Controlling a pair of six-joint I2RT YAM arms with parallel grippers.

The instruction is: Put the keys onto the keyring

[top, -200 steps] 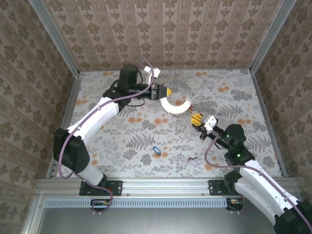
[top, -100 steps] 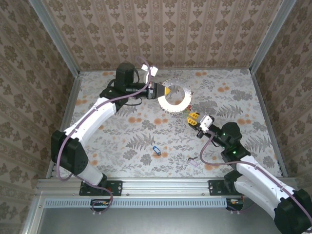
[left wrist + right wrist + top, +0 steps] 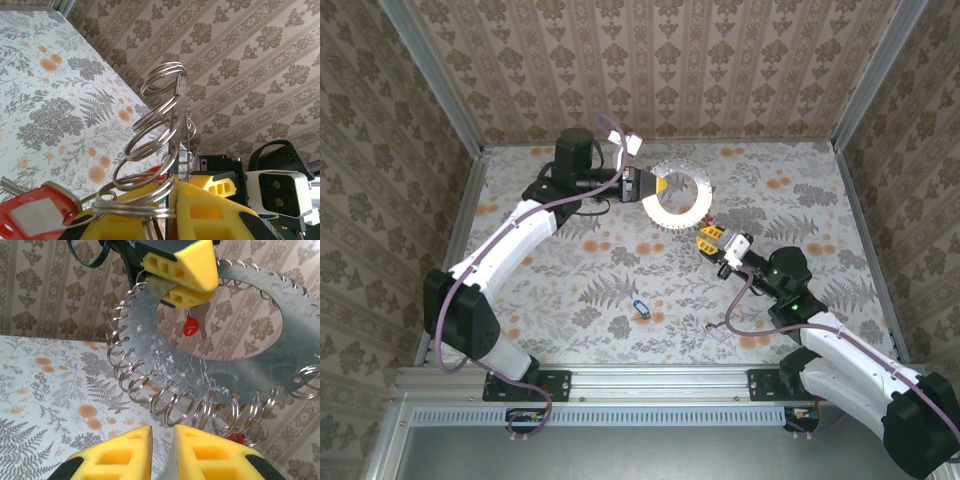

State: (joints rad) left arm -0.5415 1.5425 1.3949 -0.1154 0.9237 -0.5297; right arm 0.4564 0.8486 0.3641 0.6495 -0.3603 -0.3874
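The keyring is a flat metal disc with several split rings around its rim, held up on edge above the table. My left gripper is shut on its upper left rim, its yellow fingers clamping the plate. A red-tagged key hangs from a loop there. My right gripper sits just under the keyring's lower rim. Its jaws stand a narrow gap apart below the split rings. Another red tag peeks beside its right finger. A blue key and a purple key lie on the table.
The floral table is boxed in by patterned walls with metal posts at the back corners. Both loose keys lie near the front, between the two arm bases. A purple cable loops beside the right arm.
My right gripper moved up and left, closing in under the keyring's lower rim, and its jaws parted slightly. The left arm shifted the keyring a little to the left.
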